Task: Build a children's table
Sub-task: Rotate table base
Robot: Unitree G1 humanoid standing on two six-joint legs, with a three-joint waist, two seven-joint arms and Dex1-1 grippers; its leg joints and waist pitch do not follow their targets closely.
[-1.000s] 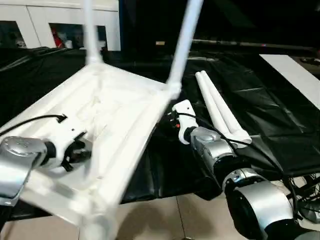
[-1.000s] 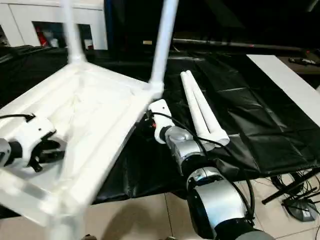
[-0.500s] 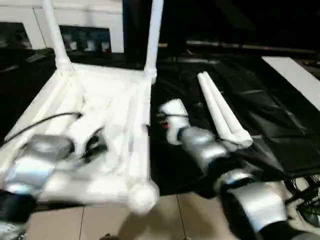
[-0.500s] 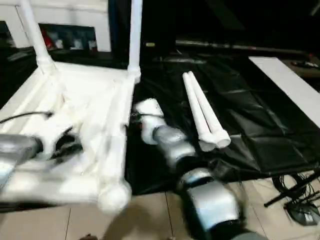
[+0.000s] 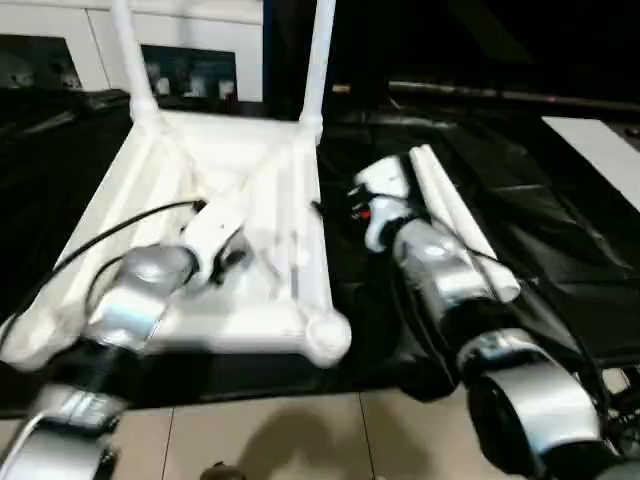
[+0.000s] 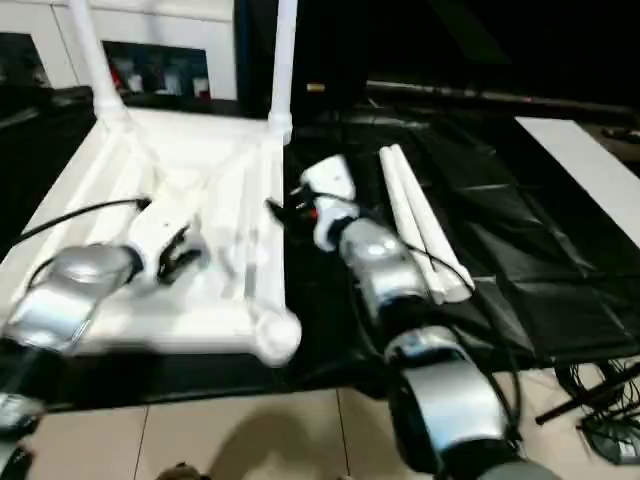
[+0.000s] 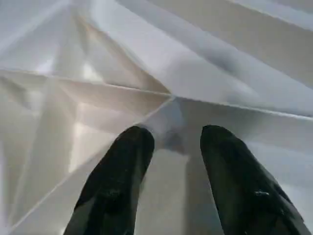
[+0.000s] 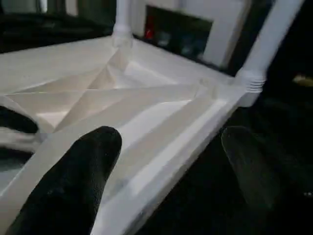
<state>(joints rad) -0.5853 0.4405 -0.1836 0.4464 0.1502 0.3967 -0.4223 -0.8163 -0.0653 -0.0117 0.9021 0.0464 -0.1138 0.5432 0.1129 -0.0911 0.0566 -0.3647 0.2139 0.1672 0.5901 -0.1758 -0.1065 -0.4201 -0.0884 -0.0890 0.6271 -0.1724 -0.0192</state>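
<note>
The children's table's white tabletop (image 5: 240, 140) lies upside down on the black cloth, ribs up. Two white legs (image 5: 322, 50) stand in its far corner sockets. The rounded near corner socket (image 5: 325, 338) is empty. Two loose legs (image 5: 455, 215) lie side by side to the right of it. My left gripper (image 5: 232, 258) is down on the ribbed underside; in the left wrist view its fingers (image 7: 122, 186) stand apart, with no rib gripped between them. My right gripper (image 5: 352, 200) hovers open beside the tabletop's right rim (image 8: 195, 122), holding nothing.
The black cloth work table (image 5: 560, 270) ends just in front of the tabletop, with tiled floor (image 5: 300, 440) below. A white panel (image 5: 600, 150) lies at the far right. Cables and a stand (image 6: 600, 410) are on the floor at the right. White cabinets (image 5: 60, 40) stand behind.
The tabletop was tilted with its near corner raised; now it lies nearly flat, turned square to me. My left gripper stayed on it. My right gripper has risen.
</note>
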